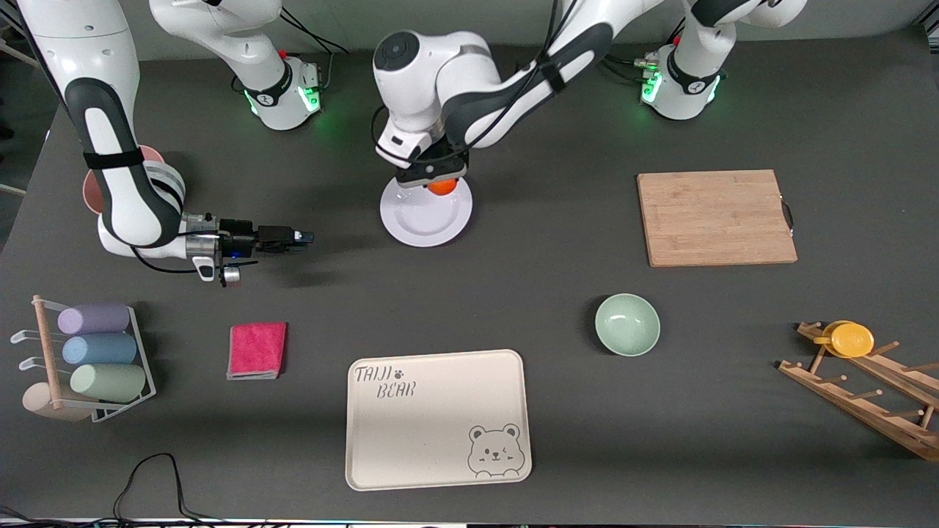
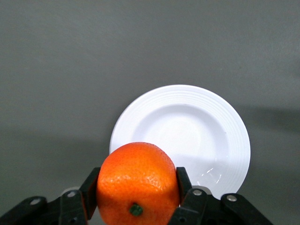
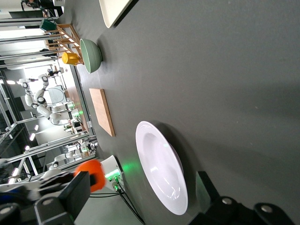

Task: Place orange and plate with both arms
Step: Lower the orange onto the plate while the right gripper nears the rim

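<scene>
Cream bear tray lies low; left tool pinches orange over plate; right tool spread.

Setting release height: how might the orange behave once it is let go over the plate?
Held in the left gripper above the plate, the orange is round, so it will probably roll. The plate's shallow well and raised rim may catch it. Its skin looks dimpled and firm, so likely not slippery.

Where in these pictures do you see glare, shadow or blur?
Front view: green base light spills on the table; the left gripper shades the plate. Left wrist view: sharp orange, small glare on the plate's rim. Right wrist view: the right gripper looks soft, the orange blurred, the background room overbright.
</scene>
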